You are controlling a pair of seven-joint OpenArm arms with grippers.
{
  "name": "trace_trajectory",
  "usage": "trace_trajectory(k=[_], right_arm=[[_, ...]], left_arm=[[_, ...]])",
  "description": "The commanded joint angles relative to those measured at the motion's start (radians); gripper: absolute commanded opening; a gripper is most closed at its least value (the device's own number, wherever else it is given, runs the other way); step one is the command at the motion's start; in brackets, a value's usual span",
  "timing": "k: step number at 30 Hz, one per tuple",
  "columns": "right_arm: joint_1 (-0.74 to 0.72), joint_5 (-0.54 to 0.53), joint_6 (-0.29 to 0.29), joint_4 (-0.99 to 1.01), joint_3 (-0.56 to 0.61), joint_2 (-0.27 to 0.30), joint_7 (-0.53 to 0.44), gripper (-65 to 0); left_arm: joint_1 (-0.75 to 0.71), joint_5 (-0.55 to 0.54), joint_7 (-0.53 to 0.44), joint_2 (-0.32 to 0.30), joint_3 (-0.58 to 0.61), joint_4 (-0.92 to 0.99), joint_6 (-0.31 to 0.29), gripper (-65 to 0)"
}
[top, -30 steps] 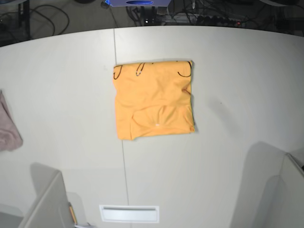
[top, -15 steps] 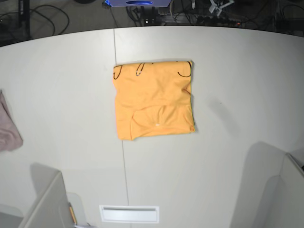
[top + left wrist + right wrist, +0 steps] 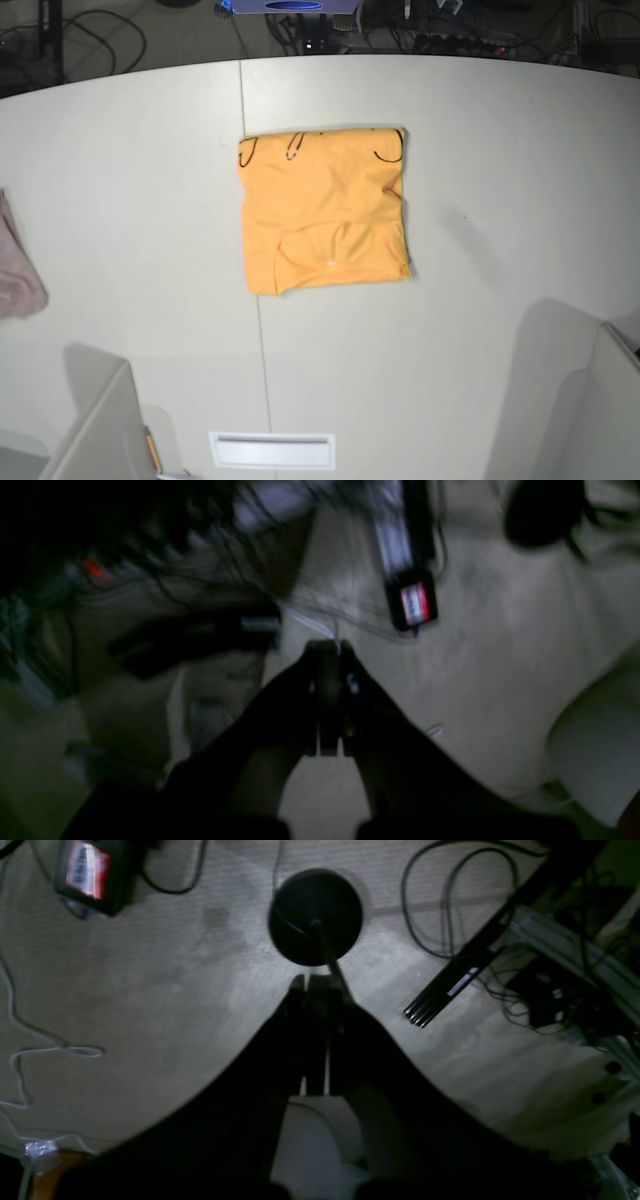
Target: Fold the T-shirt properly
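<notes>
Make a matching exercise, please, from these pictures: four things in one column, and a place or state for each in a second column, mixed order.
Things:
1. T-shirt
2. pinkish cloth
3. left gripper
4. round black base

Places or states:
a. at the table's edge, partly out of the base view
b. on the carpet, in the right wrist view
c. folded into a square, mid-table
d. shut, holding nothing

Pairs: 1-c, 2-a, 3-d, 4-b
</notes>
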State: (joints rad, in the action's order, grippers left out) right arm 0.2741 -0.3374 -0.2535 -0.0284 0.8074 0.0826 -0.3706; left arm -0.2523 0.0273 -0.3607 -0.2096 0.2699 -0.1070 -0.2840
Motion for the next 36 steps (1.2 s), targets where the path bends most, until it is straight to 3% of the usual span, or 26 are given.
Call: trace_trajectory(k=[1, 9, 12, 36], right_arm=[[0.001, -0.001, -0.007, 0.0, 0.002, -0.005, 0.022, -65.0], [-0.054, -0.001, -0.004, -0.001, 0.002, -0.024, 0.282, -65.0], [-0.066, -0.001, -0.004, -0.001, 0.0, -0.024, 0.324, -65.0], [-0.057, -0.001, -0.004, 0.0, -0.006, -0.031, 0.327, -65.0]], left_arm=[[0.009, -0.002, -0.022, 0.0, 0.001, -0.007, 0.004, -65.0], [0.012, -0.003, -0.021, 0.022, 0.004, 0.045, 0.004, -65.0], [0.04, -0.005, -0.021, 0.025, 0.002, 0.107, 0.004, -65.0], [0.067, 0.004, -0.021, 0.046, 0.01, 0.107, 0.004, -65.0]])
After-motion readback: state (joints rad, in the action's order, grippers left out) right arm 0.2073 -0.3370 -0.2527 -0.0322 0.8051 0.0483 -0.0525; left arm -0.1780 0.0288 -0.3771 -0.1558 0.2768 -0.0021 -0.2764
